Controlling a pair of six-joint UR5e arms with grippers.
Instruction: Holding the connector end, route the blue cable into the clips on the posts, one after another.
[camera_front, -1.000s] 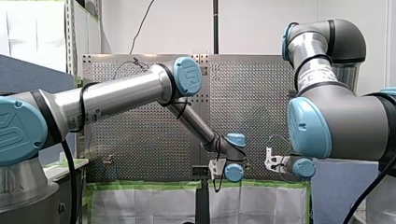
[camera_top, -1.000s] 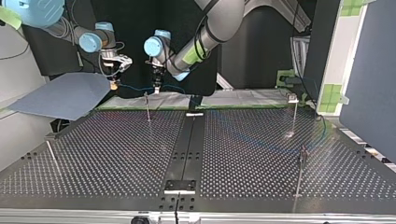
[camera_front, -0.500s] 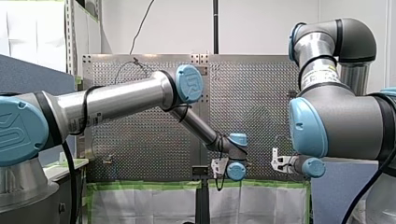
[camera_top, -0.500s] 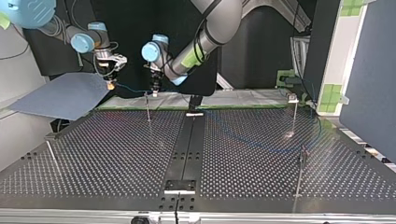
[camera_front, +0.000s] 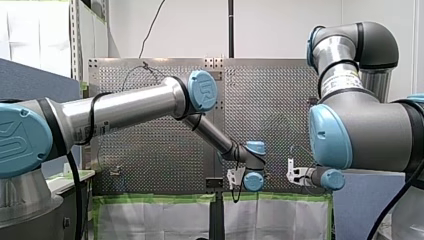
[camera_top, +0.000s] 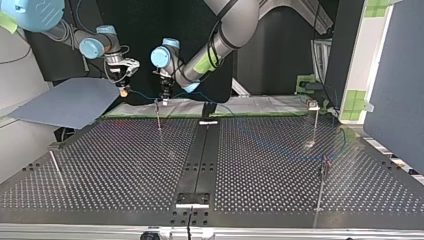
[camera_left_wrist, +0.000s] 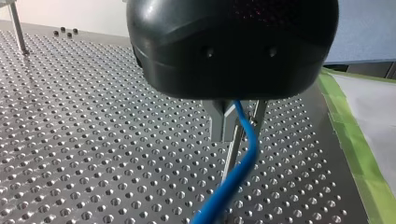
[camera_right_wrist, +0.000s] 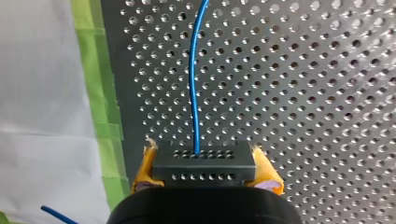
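Firmly clamped between the yellow pads (camera_right_wrist: 266, 171) of the robot's right hand (camera_right_wrist: 205, 161) sits the black connector (camera_right_wrist: 204, 169), a flat block with rows of small holes. The hand is closed to the block's width. The blue cable (camera_right_wrist: 194, 84) leaves the middle of the connector's front face and runs almost straight ahead of the hand over the perforated table (camera_right_wrist: 303, 70), with a slight bend at its far end. Beside the table's edge lie strips of green tape (camera_right_wrist: 95, 70) and a white sheet (camera_right_wrist: 37, 93).

The left wrist view shows the second grip. The left hand (camera_left_wrist: 237, 130) has its metal fingers (camera_left_wrist: 218, 122) drawn in around the cable. The cable passes between them and curves away below. A slim metal post (camera_left_wrist: 229, 161) stands just behind the cable, under the fingers.

The top view takes in both hands at once. The right hand is at its left, and the left hand is near it, just above that post by the table's far edge. The cable is a thin, nearly level line between them. Other posts (camera_top: 316, 125) stand well apart across the table.

From the front view the arms' wrists show, but the cable and both grips cannot be made out.
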